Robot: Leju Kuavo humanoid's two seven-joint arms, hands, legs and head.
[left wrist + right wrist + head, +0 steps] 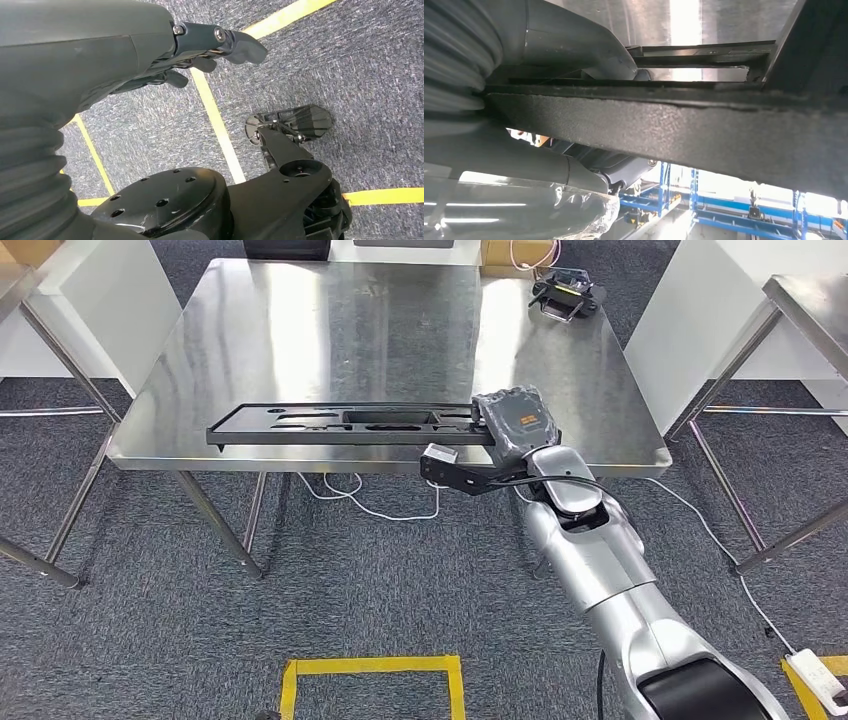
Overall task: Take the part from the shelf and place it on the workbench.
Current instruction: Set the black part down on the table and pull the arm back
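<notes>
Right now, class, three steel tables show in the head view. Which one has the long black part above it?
The middle table, straight ahead. The part is up above its near edge, its end held by the right hand. The left table and right table show only corners.

the right hand [512,425] grips one end of a long flat black part [345,425], which is held up above the near edge of the steel workbench [390,330]. a small black device [566,292] sits near the far right corner. yellow tape [372,668] marks the carpet.
</notes>
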